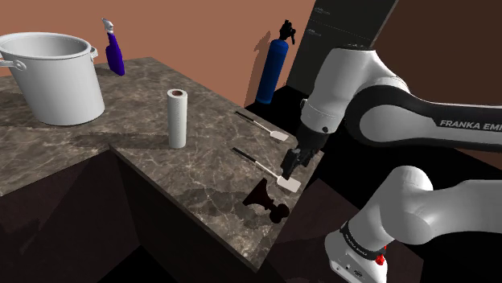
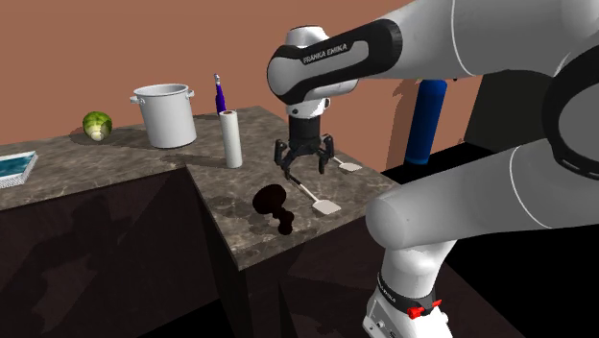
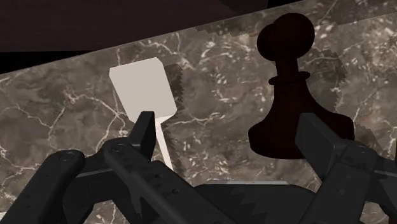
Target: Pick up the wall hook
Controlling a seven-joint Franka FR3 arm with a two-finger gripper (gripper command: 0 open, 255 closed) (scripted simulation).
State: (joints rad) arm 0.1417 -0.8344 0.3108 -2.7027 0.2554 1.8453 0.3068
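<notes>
Open, empty black gripper (image 2: 305,165) hovers mid-frame, fingers straddling a white spatula's (image 3: 140,89) handle, while the dark knob-shaped wall hook (image 1: 268,201) lies at lower centre by the marble counter's (image 1: 201,165) edge; closing here would likely seize nothing.

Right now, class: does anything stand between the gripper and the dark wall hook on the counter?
Nothing visible does. The open gripper hangs over the white spatula. The hook lies beside that spatula on bare counter, uncovered from above.
</notes>
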